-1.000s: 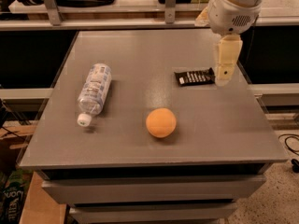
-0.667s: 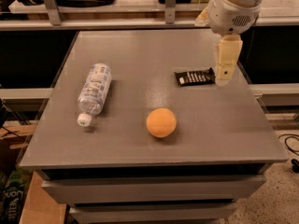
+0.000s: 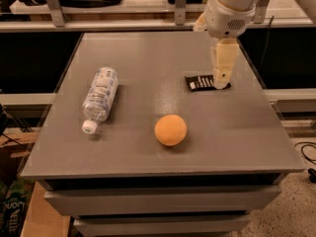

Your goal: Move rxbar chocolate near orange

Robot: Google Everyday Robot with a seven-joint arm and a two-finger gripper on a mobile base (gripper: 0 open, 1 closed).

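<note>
The rxbar chocolate [image 3: 199, 82], a flat black wrapper with white lettering, lies on the grey table [image 3: 148, 48] right of centre. The orange [image 3: 171, 130] sits nearer the front, down and to the left of the bar, with a clear gap between them. My gripper [image 3: 221, 79] hangs down from the white arm at the top right. Its tip is over the bar's right end and hides that end. It does not touch the bar.
A clear plastic water bottle [image 3: 99, 96] with a white cap lies on its side on the left of the table. A shelf rail with metal uprights [image 3: 54, 6] runs behind the table. The table's right edge is close to the gripper.
My gripper has shifted a little to the left, from the bar's right edge to over its right end. The bar, orange and bottle have not moved.
</note>
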